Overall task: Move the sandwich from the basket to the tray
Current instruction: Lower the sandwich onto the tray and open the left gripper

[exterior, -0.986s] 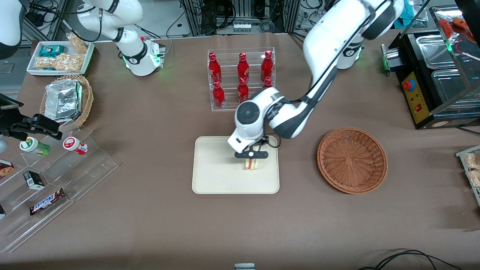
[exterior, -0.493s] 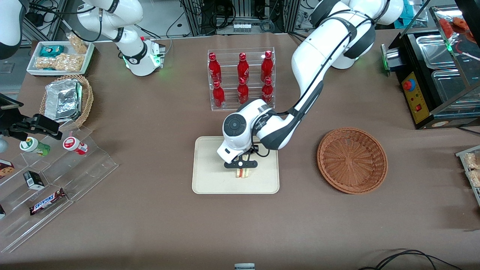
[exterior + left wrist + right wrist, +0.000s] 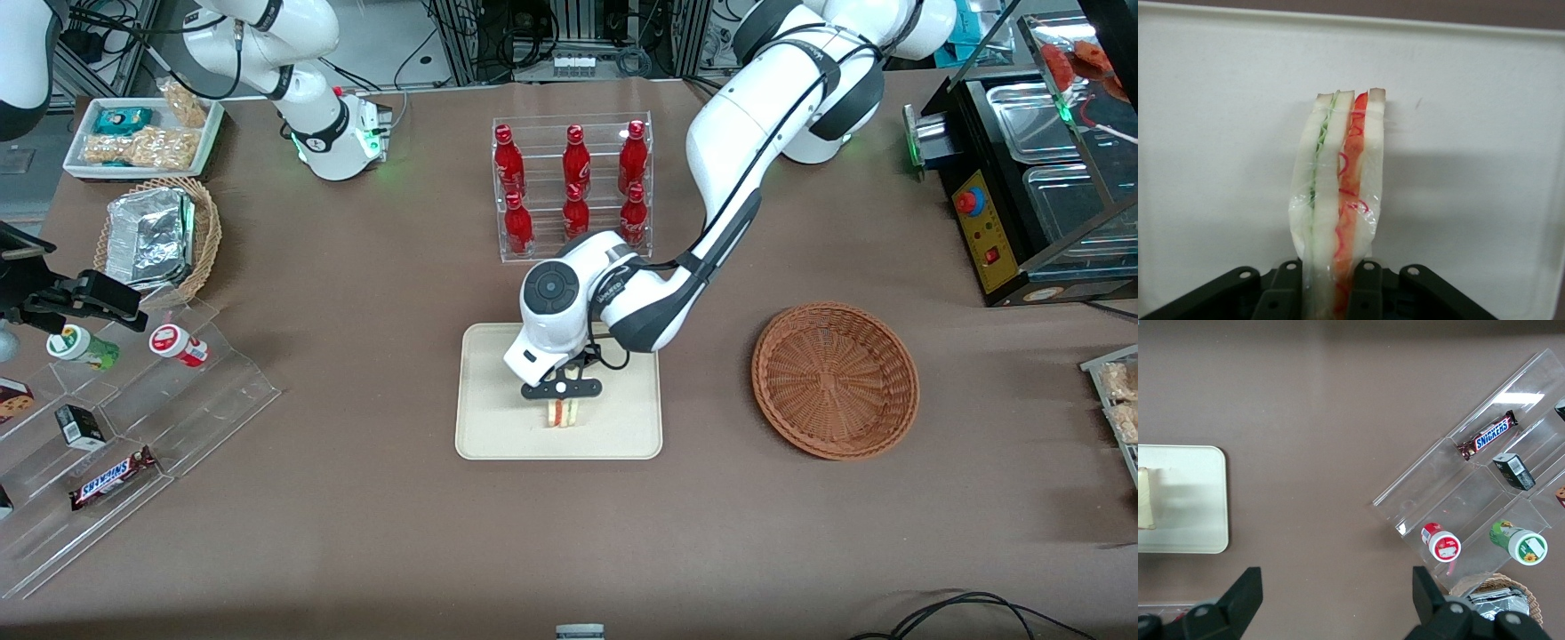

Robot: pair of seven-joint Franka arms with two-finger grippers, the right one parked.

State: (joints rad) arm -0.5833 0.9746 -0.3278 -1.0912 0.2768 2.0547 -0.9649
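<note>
Here I see the gripper pinching the film-wrapped sandwich, layered pale bread with green and red filling, over the smooth cream tray. The round, reddish woven basket sits well apart, toward the working arm's end.

Robotics lab with a mock snack shop: equipment racks, bottle rack, acrylic snack shelves.

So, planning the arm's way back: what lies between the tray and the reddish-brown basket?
Only bare brown tablecloth, as the front view shows, between the tray and the basket. The gripper holds the sandwich over the tray.
</note>
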